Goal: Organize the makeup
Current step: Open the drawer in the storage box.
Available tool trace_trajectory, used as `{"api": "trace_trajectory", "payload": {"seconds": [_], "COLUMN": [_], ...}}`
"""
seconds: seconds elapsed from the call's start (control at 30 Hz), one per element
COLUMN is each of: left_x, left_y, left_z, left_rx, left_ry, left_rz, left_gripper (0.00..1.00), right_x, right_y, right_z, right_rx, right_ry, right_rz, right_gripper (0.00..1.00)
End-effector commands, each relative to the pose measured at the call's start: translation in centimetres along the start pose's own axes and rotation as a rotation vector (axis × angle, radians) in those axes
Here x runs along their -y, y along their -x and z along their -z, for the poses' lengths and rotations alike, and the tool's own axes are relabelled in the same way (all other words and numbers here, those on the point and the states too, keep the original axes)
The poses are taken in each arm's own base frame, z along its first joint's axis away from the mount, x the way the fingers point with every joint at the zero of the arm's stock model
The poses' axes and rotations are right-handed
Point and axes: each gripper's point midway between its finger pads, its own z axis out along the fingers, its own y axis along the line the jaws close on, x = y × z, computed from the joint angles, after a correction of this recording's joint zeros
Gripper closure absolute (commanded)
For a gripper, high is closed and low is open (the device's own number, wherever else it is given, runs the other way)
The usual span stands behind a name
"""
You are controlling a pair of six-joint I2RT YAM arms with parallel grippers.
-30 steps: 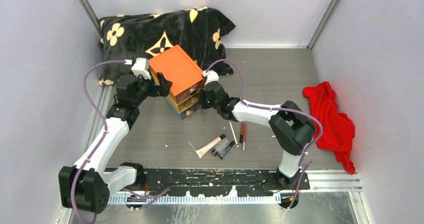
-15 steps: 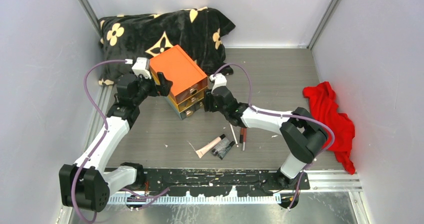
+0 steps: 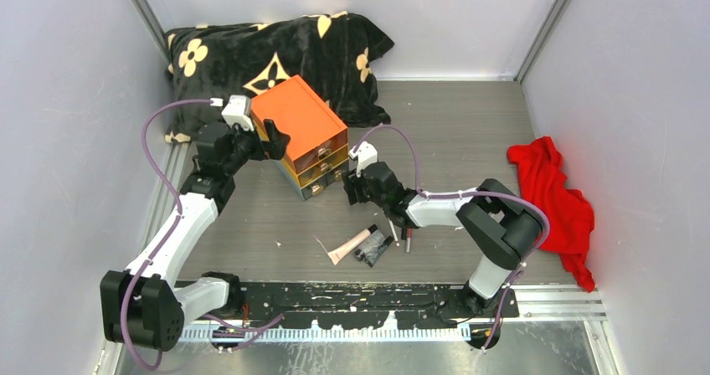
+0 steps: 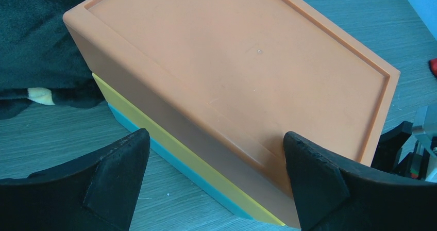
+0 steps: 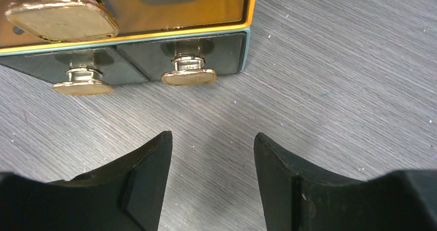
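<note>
The orange box point(image 3: 297, 117) sat just left of centre, its drawers apparently closed, and the left gripper point(image 4: 214, 156) still straddled its top corner, jaws wide and clamping nothing. The right gripper point(image 5: 212, 143) had backed away from the drawer fronts toward the near side, jaws part-open and empty, which suggests it was lining up with a bottom drawer's knob. The makeup lay loose near centre, none stowed: a pinkish tube point(image 3: 352, 244), a black tube point(image 3: 374, 248) just beside it, and a red pencil point(image 3: 408, 241) to the right.
</note>
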Motion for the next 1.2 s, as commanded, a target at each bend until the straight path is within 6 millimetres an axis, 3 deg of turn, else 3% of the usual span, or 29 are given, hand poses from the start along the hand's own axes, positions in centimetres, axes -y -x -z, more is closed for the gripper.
{"api": "trace_trajectory", "payload": {"seconds": [0.0,0.43,0.9,1.03,1.17], "left_x": [-1.4,-1.5,-1.4,-1.4,-1.4], "left_y": [-3.0,-3.2,-3.4,-3.3,-3.5], "left_z": [-0.3,-0.3,-0.3,-0.2,-0.2], "left_rx": [-0.108,-0.116,-0.121,-0.12,-0.124], "left_ry": [0.046,0.046,0.042,0.042,0.043], "left_rz": [-0.014,-0.019,-0.018,-0.02,-0.019], "left_gripper": [0.0,0.0,0.0,0.0,0.0], "right_x": [-0.7,-2.2,-2.4,-2.1,-1.9], "right_y": [3.7,5.4,4.7,4.6,4.4], "right_z": [-1.0,-4.1,-5.5,-5.6,-5.7], "right_rx": [0.171,0.206,0.194,0.193,0.184], "right_ry": [0.034,0.069,0.064,0.048,0.044], "right_rz": [0.042,0.011,-0.009,-0.006,0.006], "right_gripper": [0.36,0.36,0.41,0.48,0.69]}}
